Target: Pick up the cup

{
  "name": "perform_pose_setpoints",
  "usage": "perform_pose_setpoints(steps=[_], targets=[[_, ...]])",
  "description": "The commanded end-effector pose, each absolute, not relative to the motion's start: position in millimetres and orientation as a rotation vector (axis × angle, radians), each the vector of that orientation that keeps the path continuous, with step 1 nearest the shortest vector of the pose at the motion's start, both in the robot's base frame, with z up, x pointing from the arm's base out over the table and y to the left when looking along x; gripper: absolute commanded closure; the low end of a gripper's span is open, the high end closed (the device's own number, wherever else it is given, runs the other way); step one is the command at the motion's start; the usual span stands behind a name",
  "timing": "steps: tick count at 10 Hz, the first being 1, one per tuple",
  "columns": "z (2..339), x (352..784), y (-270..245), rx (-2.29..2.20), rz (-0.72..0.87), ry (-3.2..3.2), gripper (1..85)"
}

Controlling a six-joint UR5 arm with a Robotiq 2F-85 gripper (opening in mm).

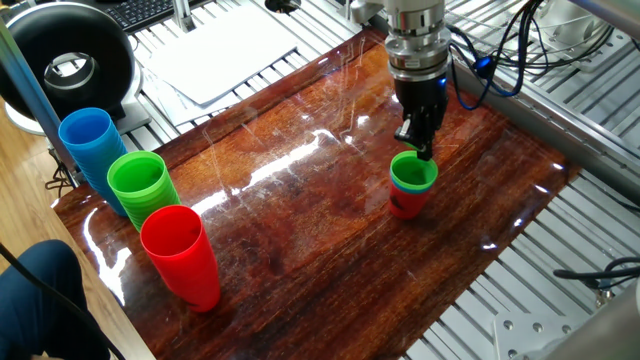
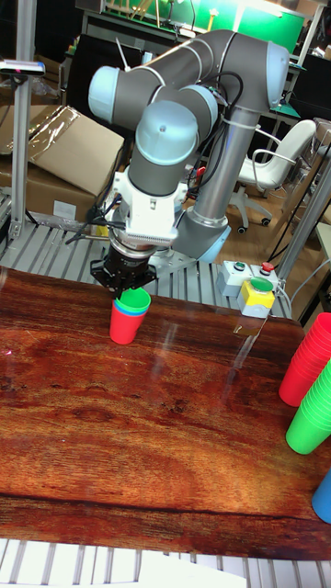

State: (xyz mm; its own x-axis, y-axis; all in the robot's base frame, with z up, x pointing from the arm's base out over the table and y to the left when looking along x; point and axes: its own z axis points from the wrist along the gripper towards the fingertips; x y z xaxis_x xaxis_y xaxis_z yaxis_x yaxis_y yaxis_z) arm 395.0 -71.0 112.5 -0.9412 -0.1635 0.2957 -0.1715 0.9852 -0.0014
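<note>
The cup [image 1: 413, 172] is small and bright green. It sits nested on top of a blue cup [image 1: 410, 187], which sits in a red cup [image 1: 406, 206], right of the table's middle. My gripper [image 1: 424, 150] comes down at a slant onto the cup's far rim, and its dark fingers are pinched together on that rim. From the tall fixed view the cup [image 2: 135, 300] tilts slightly under the gripper [image 2: 125, 283], with the red cup [image 2: 123, 327] standing on the wood.
Three tall tumbler stacks stand at the table's left corner: blue [image 1: 88, 140], green [image 1: 140, 185] and red [image 1: 182, 252]. A white sheet [image 1: 225, 55] and a black round device [image 1: 68, 65] lie beyond the far edge. A button box [image 2: 253, 294] sits behind the table.
</note>
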Motion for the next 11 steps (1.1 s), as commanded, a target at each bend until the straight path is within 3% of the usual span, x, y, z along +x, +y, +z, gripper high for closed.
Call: perform_pose_setpoints(steps=[1,11], targets=[[115.7,395.8,-67.0,0.229,0.027,-2.830,84.3],[120.1,398.8,-49.9,0.230,-0.060,-2.836,84.3]])
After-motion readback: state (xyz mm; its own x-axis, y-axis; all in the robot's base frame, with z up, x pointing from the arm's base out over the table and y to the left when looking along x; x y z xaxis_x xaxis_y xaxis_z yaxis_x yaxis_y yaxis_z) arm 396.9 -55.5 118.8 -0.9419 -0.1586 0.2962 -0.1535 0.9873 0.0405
